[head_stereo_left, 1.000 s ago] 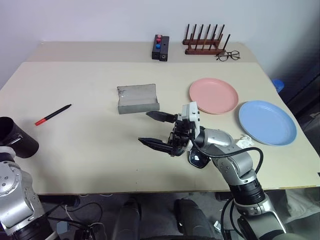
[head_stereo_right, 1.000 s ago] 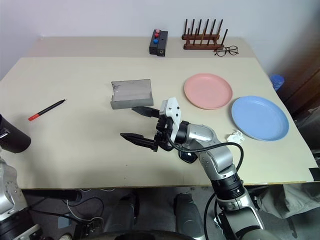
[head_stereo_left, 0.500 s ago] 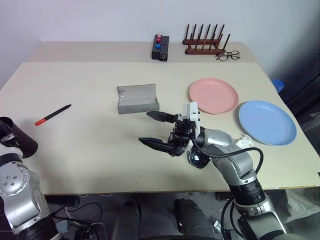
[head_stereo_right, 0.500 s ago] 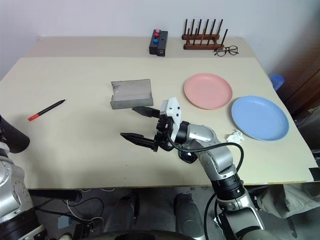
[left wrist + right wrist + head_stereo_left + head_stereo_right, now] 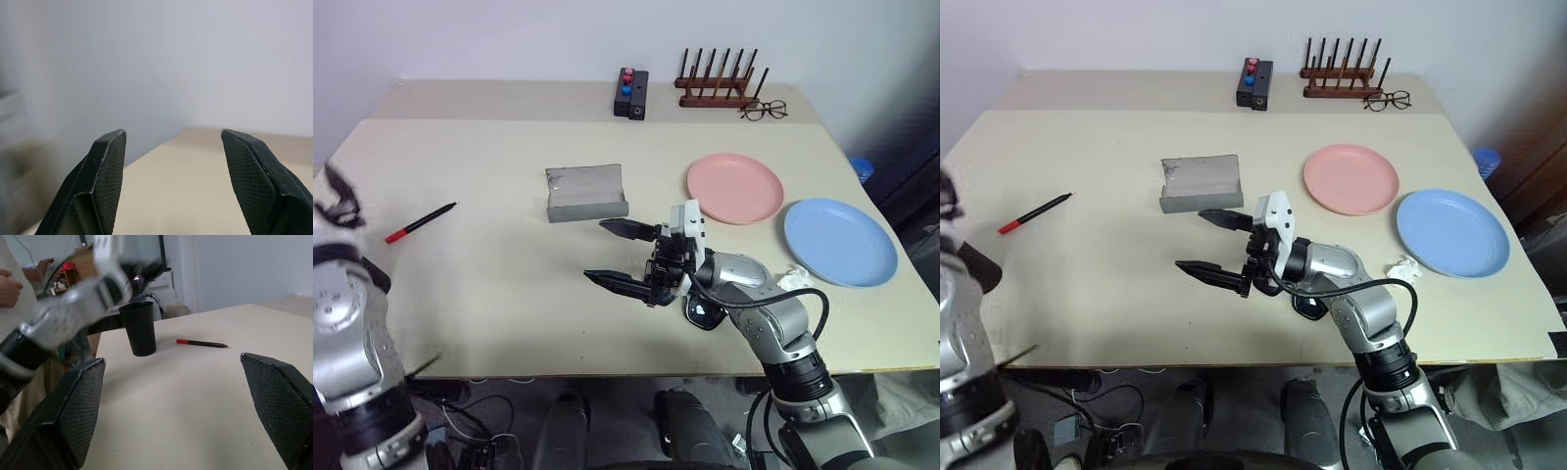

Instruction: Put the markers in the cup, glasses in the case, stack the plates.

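The right gripper hangs over the middle of the bench, a bit below the centre of the head views. Its jaws are wide apart and hold nothing. The black sunglasses lie on the bench just under that arm, partly hidden by it.

The left gripper is at the far left edge of the head views, lifted up off the bench. In the left wrist view its two black fingers stand apart with nothing between them.

The black cup stands upright near the left edge of the bench. In the right eye view just a dark bit of it peeks out at the left edge, behind the left arm. The red marker lies flat at the left of the frame, near the cup but not touching it. I cannot see the white marker.

The grey case sits open, above the middle of the frame. The pink plate is to the right of it. The blue plate is further right and lower, beside the pink one, not stacked. A crumpled white scrap lies by the blue plate.

At the top of the frame, on the far side of the bench, are a small black box with red and blue buttons, a wooden rack with dark pegs, and thin wire spectacles.
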Controlling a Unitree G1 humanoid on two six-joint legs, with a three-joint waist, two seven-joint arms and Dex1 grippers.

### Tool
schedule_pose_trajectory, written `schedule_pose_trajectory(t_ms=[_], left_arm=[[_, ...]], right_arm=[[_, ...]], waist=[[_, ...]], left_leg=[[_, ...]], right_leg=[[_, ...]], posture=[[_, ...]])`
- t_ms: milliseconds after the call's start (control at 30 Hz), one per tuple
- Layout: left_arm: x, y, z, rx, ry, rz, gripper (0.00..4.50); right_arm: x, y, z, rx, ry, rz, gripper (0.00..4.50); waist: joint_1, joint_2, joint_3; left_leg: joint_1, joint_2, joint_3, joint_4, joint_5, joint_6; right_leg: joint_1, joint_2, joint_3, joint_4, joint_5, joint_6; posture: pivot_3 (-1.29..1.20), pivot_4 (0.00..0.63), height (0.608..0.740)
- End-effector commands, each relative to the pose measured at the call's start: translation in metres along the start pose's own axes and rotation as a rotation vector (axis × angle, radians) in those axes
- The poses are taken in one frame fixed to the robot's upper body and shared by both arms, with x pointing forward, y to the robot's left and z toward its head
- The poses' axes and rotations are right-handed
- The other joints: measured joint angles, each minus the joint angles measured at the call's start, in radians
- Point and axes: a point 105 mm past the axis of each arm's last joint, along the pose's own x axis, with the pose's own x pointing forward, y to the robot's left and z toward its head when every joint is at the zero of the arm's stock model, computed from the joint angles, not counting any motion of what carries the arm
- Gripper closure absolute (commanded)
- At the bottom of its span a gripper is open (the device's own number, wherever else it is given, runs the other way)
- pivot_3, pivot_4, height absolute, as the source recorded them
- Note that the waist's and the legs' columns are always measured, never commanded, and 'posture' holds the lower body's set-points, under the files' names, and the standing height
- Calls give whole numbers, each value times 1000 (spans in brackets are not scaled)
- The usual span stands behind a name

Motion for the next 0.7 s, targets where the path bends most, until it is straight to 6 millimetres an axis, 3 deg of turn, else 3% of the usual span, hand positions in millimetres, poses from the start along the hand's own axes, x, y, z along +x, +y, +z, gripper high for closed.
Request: schedule_pose_trajectory(t_ms=[33, 67, 167, 267, 367, 700], left_arm=[[5, -19, -22, 50, 192, -136, 1358], [6, -18, -40, 92, 312, -155, 1358], [8, -11, -69, 148, 516, -166, 74], [18, 0, -90, 117, 679, -107, 74], [31, 4, -101, 136, 734, -84, 74], [51, -15, -131, 26, 806, -117, 74]], right_arm=[[3, 4, 11, -20, -36, 25, 0], [3, 3, 11, -19, -37, 23, 0], [5, 3, 11, -16, -40, 17, 0], [6, 3, 11, -13, -44, 15, 0], [7, 3, 11, -11, -47, 13, 0], [5, 3, 11, 2, -56, -20, 0]], waist=[[-7, 0, 0], [-12, 0, 0], [-21, 1, 1], [-15, 0, 1], [-11, 0, 1], [-11, 0, 1]], left_leg=[[0, 0, 0, -1, 0, 0], [0, 0, 0, -2, 0, 0], [0, 1, 0, -3, 0, 0], [0, 1, -1, -3, 0, 0], [-1, 1, -1, -3, 0, 0], [-1, 0, -1, -3, 0, 0]], right_leg=[[0, 0, 0, 0, 0, 0], [-1, 0, 0, 0, 0, 0], [-3, 1, 0, 3, 0, 1], [-4, 2, 0, 3, 0, 1], [-4, 1, 0, 3, 0, 1], [-3, 1, -1, 2, 2, 5]], posture=[[0, 150, 738], [0, 150, 738], [0, 150, 738], [0, 150, 738], [0, 150, 738], [0, 150, 738]])
